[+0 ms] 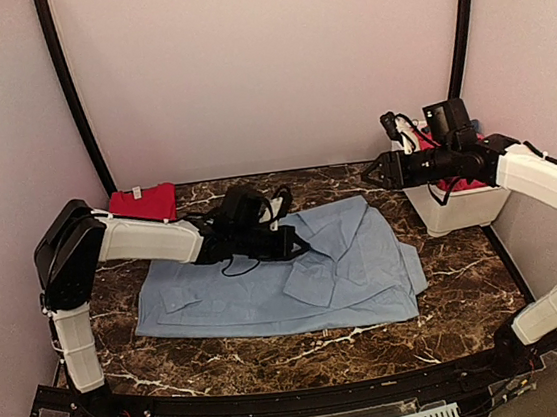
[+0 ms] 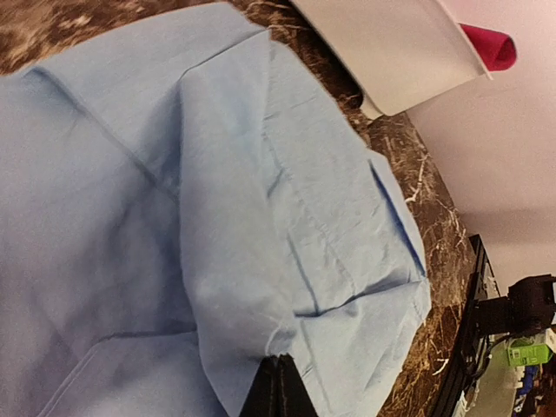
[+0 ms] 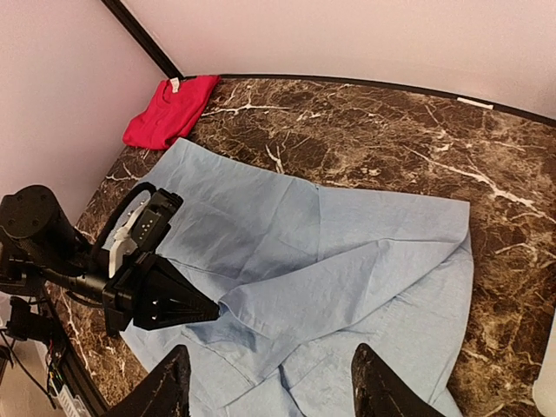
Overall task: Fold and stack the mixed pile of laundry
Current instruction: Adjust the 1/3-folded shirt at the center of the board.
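A large light-blue shirt lies spread across the middle of the marble table. My left gripper rests low over its centre, shut on a raised fold of the shirt; in the left wrist view its fingertips pinch the cloth edge. My right gripper hovers open above the shirt's far right corner, with nothing between its fingers. In the right wrist view the left gripper holds the fold up from the shirt. A folded red garment lies at the back left.
A white plastic tub stands at the right edge of the table, with red cloth inside it. The same tub and red cloth show in the left wrist view. Walls close in on three sides.
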Motion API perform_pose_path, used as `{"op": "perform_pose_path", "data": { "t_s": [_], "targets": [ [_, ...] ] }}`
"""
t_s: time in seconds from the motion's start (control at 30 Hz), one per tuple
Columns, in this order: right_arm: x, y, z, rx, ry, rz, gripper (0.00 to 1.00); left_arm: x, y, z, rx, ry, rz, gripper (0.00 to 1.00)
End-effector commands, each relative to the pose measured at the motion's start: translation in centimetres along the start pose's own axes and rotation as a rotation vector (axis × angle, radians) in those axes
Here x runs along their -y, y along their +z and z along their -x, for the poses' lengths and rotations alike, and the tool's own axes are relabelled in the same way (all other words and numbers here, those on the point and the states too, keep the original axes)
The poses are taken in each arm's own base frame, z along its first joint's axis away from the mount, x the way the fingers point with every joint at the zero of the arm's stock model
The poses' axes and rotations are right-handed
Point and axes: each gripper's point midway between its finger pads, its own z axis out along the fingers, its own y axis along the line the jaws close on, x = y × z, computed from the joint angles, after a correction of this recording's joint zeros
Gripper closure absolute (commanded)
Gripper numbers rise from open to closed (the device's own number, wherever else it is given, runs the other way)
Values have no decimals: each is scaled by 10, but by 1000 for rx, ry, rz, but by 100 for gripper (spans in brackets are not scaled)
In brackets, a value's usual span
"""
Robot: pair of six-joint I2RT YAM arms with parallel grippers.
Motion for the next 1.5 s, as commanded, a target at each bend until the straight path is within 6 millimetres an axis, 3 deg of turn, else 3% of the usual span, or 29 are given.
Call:
{"op": "perform_pose_path", "data": {
  "t_s": [0.0, 0.07, 0.1, 0.13, 0.17, 0.2, 0.23, 0.27, 0.3, 0.37, 0.4, 0.43, 0.47, 0.5, 0.63, 0.73, 0.83, 1.0, 1.13, 1.3, 1.37, 1.43, 1.47],
  "targets": [
    [9, -20, -7, 13, 7, -21, 40, 65, 18, 1, -20, 228, -123, 100],
    [13, -26, -12, 10, 11, -34, 40, 96, 32, -8, -50, 340, -151, 100],
    [16, -29, -15, 5, 14, -41, 40, 103, 45, -27, -90, 380, -148, 100],
    [18, -31, -17, 2, 17, -47, 39, 111, 49, -31, -106, 444, -140, 100],
    [21, -32, -20, -3, 20, -53, 39, 117, 62, -52, -150, 481, -140, 100],
    [23, -34, -22, -5, 23, -57, 40, 121, 66, -56, -164, 529, -128, 100],
    [25, -36, -24, -6, 27, -64, 39, 122, 75, -78, -216, 568, -124, 100],
    [27, -37, -24, -5, 28, -68, 39, 132, 79, -84, -221, 596, -129, 100],
    [28, -38, -25, -5, 29, -70, 40, 128, 85, -94, -246, 611, -116, 100],
    [30, -38, -25, -7, 28, -76, 40, 137, 83, -95, -229, 591, -109, 98],
    [30, -38, -25, -8, 27, -77, 39, 131, 81, -99, -233, 562, -104, 94],
    [30, -39, -25, -5, 29, -78, 39, 145, 70, -80, -157, 518, -140, 88],
    [30, -39, -25, -3, 29, -76, 39, 131, 66, -80, -159, 476, -130, 84],
    [30, -39, -24, -1, 30, -72, 39, 139, 54, -62, -109, 437, -150, 76],
    [28, -36, -25, -5, 34, -56, 39, 98, 24, -27, -41, 313, -57, 53],
    [27, -36, -23, -1, 33, -50, 39, 52, 1, -10, -7, 211, 12, 45],
    [27, -37, -24, 1, 31, -51, 39, 17, -12, -5, 9, 177, 102, 37],
    [28, -35, -25, -2, 32, -49, 39, -23, -19, -2, -12, 126, 192, 32],
    [28, -35, -24, -1, 32, -48, 39, -39, -8, -15, -86, 111, 217, 33],
    [28, -34, -23, -1, 28, -51, 39, -43, 8, -30, -140, 98, 186, 39],
    [28, -35, -22, 1, 27, -52, 39, -44, 12, -31, -146, 91, 179, 51],
    [28, -36, -23, 2, 27, -55, 39, -38, 13, -27, -138, 90, 159, 70],
    [28, -37, -23, 3, 25, -56, 39, -30, 13, -22, -128, 99, 126, 86]
  ]
}}
